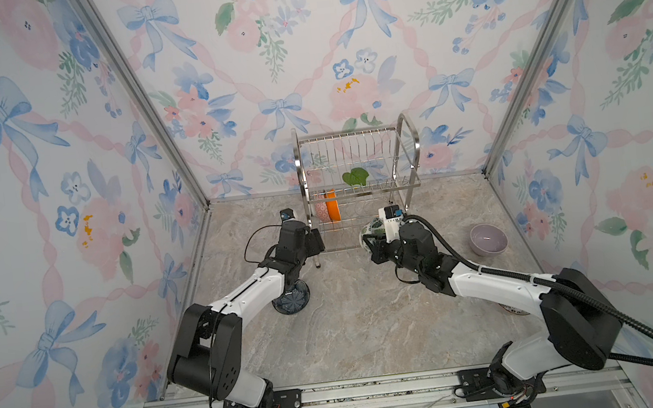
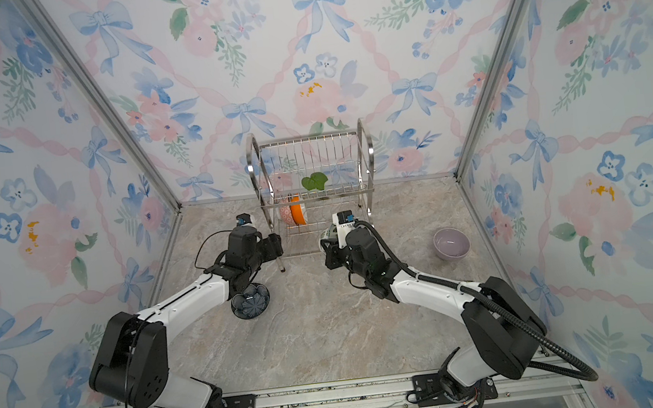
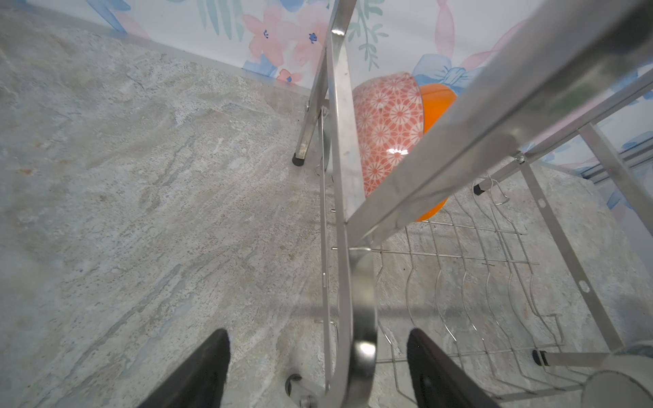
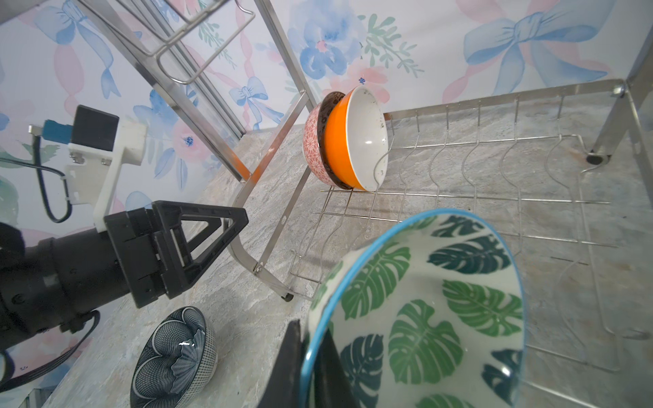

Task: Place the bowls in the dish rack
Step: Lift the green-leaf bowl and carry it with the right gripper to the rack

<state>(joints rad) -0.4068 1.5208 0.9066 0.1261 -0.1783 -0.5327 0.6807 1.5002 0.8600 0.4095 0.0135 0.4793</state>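
Steel stands between my left fingers: my left gripper (image 3: 318,339) is wide, one finger on each side of the curved side frame (image 3: 360,318) of the dish rack (image 1: 409,133). From the wrist view I cannot be sure that either pad touches it. I judge it is there to steady the rack while the other hand loads.

My right gripper (image 4: 309,356) is clamped on the rim of the green leaf-print bowl (image 4: 424,311), one finger inside and one outside, so the bowl is carried on edge, as the wires need. In a top view the rack is at 12 o'clock on the table (image 1: 365,334), and this bowl hangs at its 5 o'clock corner, in front of the lower tier (image 4: 477,183).

The pink-patterned bowl (image 4: 312,141) and the orange bowl (image 4: 339,141) stand on edge at the 9 o'clock end of that tier; toward 3 o'clock the wires are free. The lilac bowl (image 1: 488,239) waits at 2 o'clock and the dark blue bowl (image 4: 176,353) at 9 o'clock. The upper tier (image 1: 352,147) overhead is the edge to mind.
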